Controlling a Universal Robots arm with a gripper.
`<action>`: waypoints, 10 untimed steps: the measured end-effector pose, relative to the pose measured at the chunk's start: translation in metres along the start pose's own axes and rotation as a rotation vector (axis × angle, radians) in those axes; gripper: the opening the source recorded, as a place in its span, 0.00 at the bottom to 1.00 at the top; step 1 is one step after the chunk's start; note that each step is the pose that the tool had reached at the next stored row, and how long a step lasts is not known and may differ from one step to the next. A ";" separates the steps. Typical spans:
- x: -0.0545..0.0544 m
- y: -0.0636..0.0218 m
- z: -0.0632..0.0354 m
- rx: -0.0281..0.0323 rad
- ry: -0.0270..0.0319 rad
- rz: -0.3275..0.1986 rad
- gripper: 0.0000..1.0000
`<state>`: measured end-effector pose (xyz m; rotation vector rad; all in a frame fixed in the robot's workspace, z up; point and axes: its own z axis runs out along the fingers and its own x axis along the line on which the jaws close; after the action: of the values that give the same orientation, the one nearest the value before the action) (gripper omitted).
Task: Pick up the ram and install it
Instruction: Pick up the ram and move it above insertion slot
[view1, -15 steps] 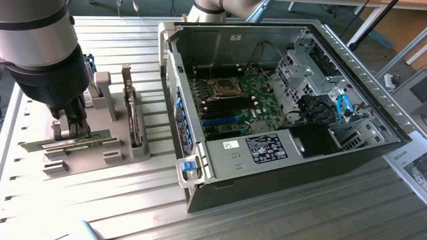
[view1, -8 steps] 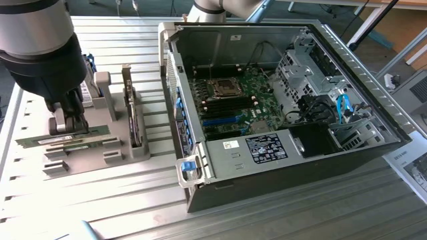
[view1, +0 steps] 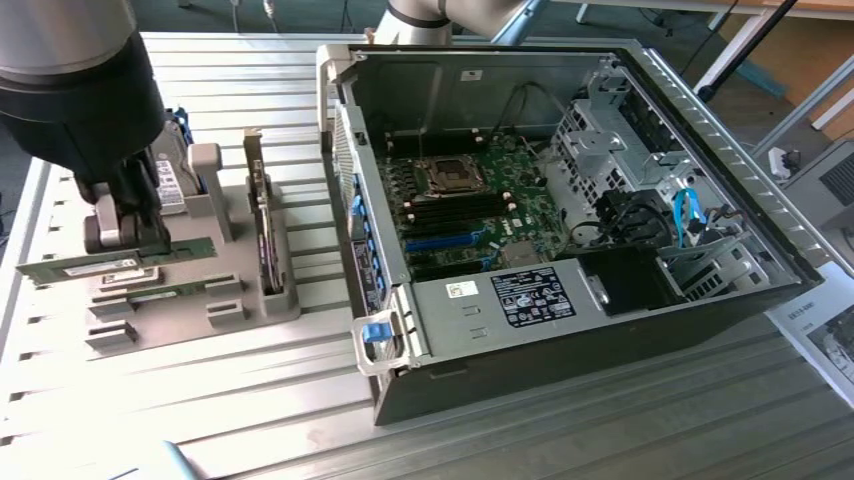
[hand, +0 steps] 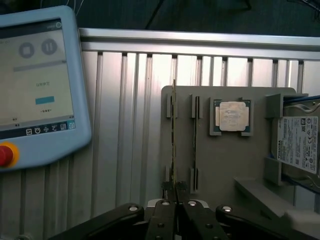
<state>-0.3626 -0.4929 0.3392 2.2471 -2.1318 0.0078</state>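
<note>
Ribbed table (view1: 267, 380): bare metal, pale and catching the light. Holder (hand: 225, 170), matt grey plastic. The ram (view1: 67, 265) is green circuit board with a dull sheen. Gripper (hand: 176, 192), matt black. Processor (hand: 233, 116) has a silvery metal lid, softly shiny. Hard drive (hand: 300, 145) wears a white paper label. Control tablet (hand: 80, 100): smooth pale plastic, glossy screen. Computer case (view1: 467, 330), bare grey sheet metal.

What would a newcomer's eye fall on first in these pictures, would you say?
The open computer case with its bare motherboard dominates the exterior view's right. On that view's left, the gripper is shut on the ram at the grey tray. A teach pendant lies beside the tray.
</note>
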 end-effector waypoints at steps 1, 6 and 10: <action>0.000 0.0000 -0.0020 -0.0001 0.0000 0.000 0.12; 0.000 -0.0001 -0.0129 0.0000 -0.0001 0.002 0.12; 0.001 -0.0001 -0.0267 -0.0001 -0.0001 0.004 0.12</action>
<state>-0.3617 -0.4929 0.3660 2.2425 -2.1367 0.0077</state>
